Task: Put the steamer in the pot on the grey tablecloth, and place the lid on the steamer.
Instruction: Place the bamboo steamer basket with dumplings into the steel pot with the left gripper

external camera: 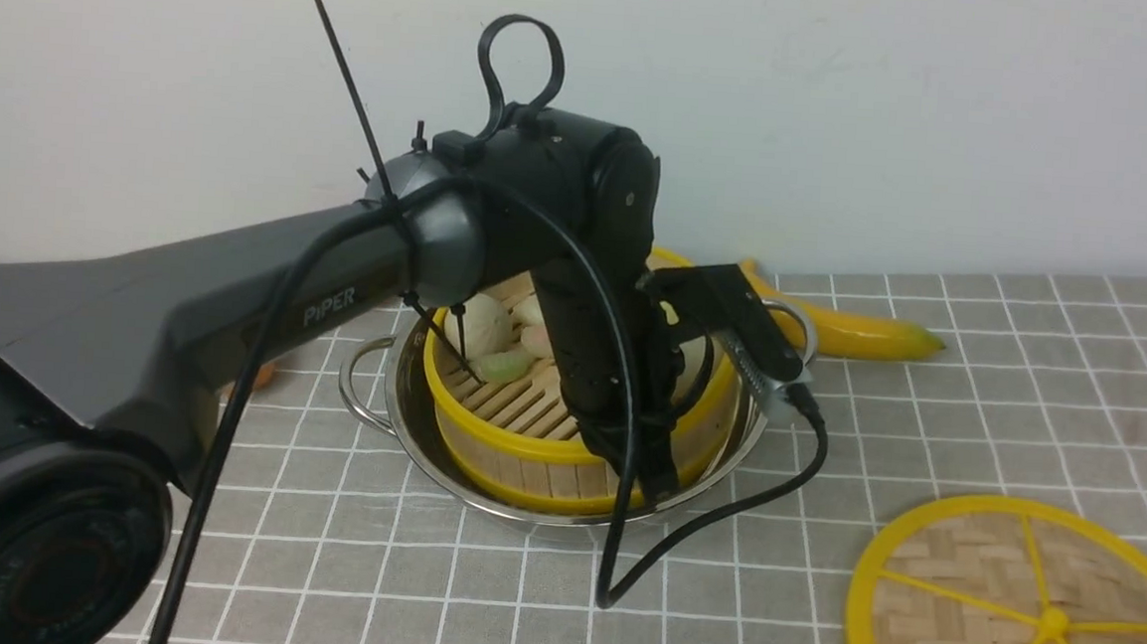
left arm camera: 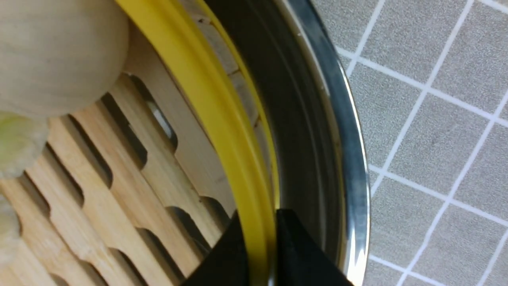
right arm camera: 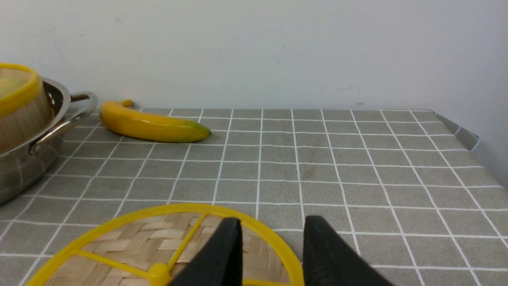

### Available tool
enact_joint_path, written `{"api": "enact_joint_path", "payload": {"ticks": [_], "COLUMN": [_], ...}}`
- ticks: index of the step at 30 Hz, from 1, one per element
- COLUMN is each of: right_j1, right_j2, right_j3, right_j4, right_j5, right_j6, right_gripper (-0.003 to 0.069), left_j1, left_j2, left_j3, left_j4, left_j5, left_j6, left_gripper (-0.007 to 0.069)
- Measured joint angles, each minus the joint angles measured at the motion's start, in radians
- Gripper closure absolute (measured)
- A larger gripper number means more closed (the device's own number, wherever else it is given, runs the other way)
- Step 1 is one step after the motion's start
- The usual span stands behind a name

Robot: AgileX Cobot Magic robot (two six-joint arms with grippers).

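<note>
The front camera looks forward and down from the robot's side across the grey tablecloth [external camera: 977, 406] to the wall [external camera: 945, 106]. The left wrist camera hangs very near the steamer [left arm camera: 214, 99] rim and pot [left arm camera: 345, 131] edge. The right wrist camera rides low (almost level with the surface), facing the wall over the lid [right arm camera: 131, 242]. All three catch pot and steamer; front and right wrist share lid and banana [right arm camera: 152, 127].

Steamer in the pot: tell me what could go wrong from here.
1. The left claw pinches the steamer rim; pulling away before opening could tip it in the pot and spill the buns.
2. The left arm's cable loops on the grey tablecloth beside the pot and might snag it.
3. The lid lies flat; the open right claw may slip on its thin rim.
</note>
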Motion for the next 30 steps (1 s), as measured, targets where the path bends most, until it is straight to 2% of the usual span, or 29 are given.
{"api": "enact_joint_path", "payload": {"ticks": [22, 24, 26, 27, 28, 30], "right_j1": [0.0, 0.0, 0.0, 0.0, 0.0, 0.0], "right_j2": [0.0, 0.0, 0.0, 0.0, 0.0, 0.0], "right_j3": [0.0, 0.0, 0.0, 0.0, 0.0, 0.0], "right_j4": [0.0, 0.0, 0.0, 0.0, 0.0, 0.0], "right_j5": [0.0, 0.0, 0.0, 0.0, 0.0, 0.0], "right_j6": [0.0, 0.0, 0.0, 0.0, 0.0, 0.0], "right_gripper": [0.0416, 0.0416, 0.0416, 0.0416, 0.0416, 0.0416], "left_j1": [0.0, 0.0, 0.0, 0.0, 0.0, 0.0], "left_j2": [0.054, 0.054, 0.054, 0.054, 0.053, 0.051], "left_j3": [0.0, -0.001, -0.003, -0.003, -0.008, -0.018], "left_j4": [-0.009, -0.007, 0.001, 0.0, 0.008, 0.011], "left_j5": [-0.006, -0.001, 0.004, 0.004, 0.009, 0.023], "left_j6": [-0.027, -0.03, -0.031, -0.031, -0.031, -0.033], "left_gripper": [0.0568, 0.0543, 0.0473, 0.0473, 0.0394, 0.0325]}}
